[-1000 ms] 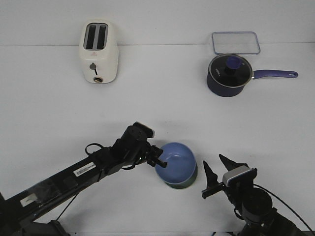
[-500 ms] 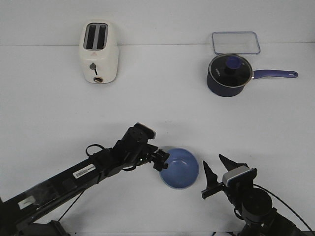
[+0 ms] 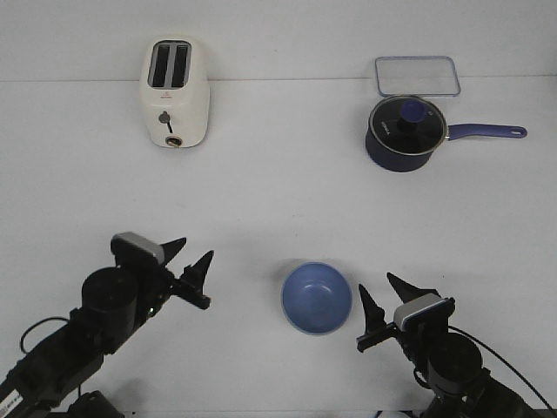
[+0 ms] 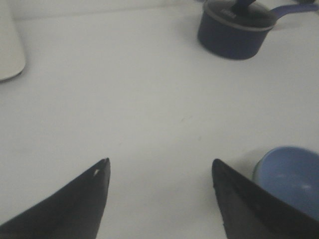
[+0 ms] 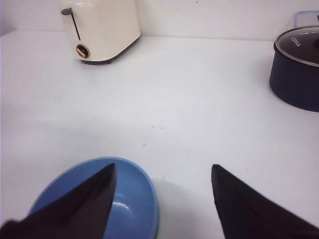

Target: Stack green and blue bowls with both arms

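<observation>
The blue bowl sits upright on the white table near the front middle. It also shows in the left wrist view and in the right wrist view. The green bowl is hidden; I cannot see it under the blue one. My left gripper is open and empty, well left of the bowl. My right gripper is open and empty, just right of the bowl. In the left wrist view the left gripper frames bare table. In the right wrist view the right gripper's left finger overlaps the bowl.
A cream toaster stands at the back left. A dark navy saucepan with a glass lid and a clear lidded container are at the back right.
The left arm let go of the blue bowl and drew back to the left, its jaws now open. The blue bowl has settled level; the green rim under it no longer shows. The right arm has not moved.
</observation>
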{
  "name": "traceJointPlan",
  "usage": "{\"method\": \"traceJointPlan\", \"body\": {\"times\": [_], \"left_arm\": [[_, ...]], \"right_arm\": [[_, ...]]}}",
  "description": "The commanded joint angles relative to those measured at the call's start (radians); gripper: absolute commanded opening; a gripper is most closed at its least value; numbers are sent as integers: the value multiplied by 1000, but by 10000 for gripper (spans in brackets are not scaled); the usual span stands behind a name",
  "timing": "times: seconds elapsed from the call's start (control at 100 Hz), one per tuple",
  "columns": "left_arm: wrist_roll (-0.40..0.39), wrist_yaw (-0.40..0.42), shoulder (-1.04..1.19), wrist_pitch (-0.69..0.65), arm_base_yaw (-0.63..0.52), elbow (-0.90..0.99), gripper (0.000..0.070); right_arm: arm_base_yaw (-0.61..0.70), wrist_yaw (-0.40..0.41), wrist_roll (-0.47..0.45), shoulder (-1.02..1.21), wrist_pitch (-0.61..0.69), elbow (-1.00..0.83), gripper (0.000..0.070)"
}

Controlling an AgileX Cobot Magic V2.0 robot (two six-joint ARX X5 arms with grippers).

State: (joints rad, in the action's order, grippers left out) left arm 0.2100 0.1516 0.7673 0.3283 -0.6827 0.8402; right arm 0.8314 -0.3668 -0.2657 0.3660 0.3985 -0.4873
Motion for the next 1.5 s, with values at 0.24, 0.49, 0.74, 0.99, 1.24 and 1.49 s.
{"method": "traceJointPlan", "body": {"times": [0.24,0.49,0.74,0.99,1.24,1.49], "left_arm": [[92,32,-260,-96,8,-296,0],[91,32,-267,-90,8,-297,15],[91,32,-280,-94,8,-297,15],[90,32,-287,-94,8,-297,15],[-252,55,-410,-158,195,-391,15],[-312,39,-698,-286,541,-716,15]], "right_arm": [[10,0,8,2,-24,-5,216],[10,0,-1,1,-25,-5,11],[10,-1,2,1,-32,-5,11],[10,-1,2,1,-32,-5,11],[10,-1,1,1,-32,-5,11],[10,-1,2,1,-32,-5,11]]}}
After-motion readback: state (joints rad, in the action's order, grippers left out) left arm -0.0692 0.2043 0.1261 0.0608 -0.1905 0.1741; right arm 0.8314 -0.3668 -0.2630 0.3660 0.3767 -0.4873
